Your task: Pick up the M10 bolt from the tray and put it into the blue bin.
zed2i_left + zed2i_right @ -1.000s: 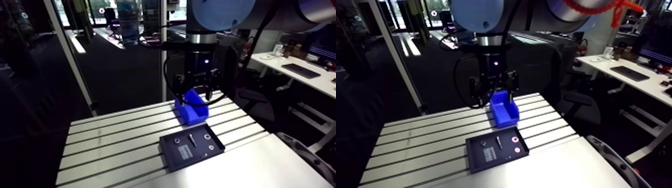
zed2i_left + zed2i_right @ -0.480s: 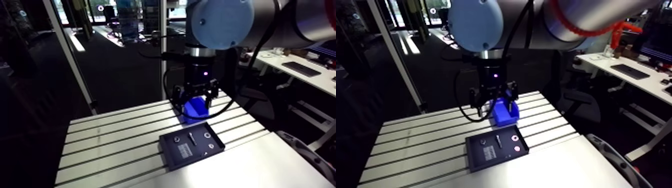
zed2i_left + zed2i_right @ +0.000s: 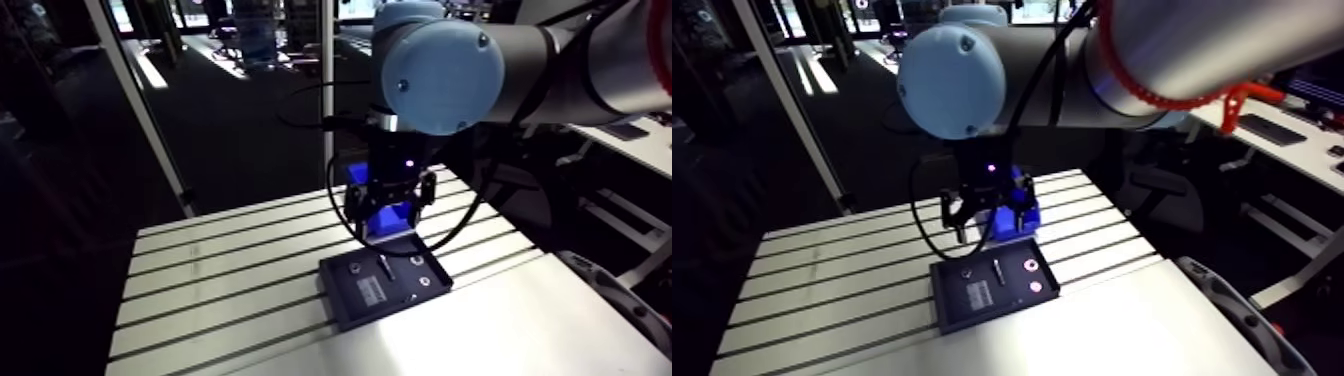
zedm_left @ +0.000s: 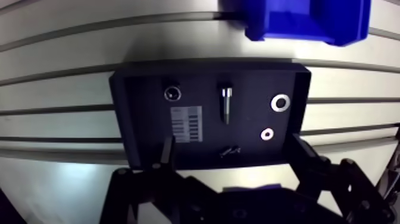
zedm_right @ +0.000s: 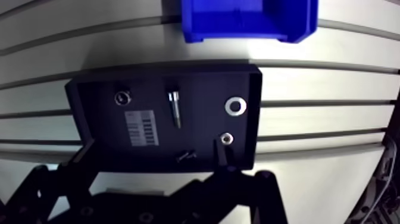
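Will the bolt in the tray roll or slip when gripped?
Likely rigid and heavy for its size: the small shiny metal bolt looks solid. It lies loose on the floor of the black tray, so its round shank may roll if one finger of the open hand touches first.

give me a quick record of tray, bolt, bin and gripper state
gripper: open, empty, over the tray's near edge
M10 bolt: lying loose mid-tray, ahead of the gripper
tray: black, also holds large washer, small washer, label
blue bin: on the table beyond the tray, not touching
task: bolt not yet picked
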Action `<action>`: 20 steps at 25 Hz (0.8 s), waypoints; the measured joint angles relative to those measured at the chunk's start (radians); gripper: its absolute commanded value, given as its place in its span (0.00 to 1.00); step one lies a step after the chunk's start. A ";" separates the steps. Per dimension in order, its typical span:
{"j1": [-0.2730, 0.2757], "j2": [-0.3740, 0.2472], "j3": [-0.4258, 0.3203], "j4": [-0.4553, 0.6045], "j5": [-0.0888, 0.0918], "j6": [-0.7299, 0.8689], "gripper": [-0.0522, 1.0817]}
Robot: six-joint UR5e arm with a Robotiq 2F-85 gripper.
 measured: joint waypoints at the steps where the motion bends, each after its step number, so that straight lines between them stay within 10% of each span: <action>1: 0.000 0.004 0.004 -0.010 0.000 0.000 0.05; 20: 0.001 0.062 0.074 -0.140 -0.004 -0.014 0.05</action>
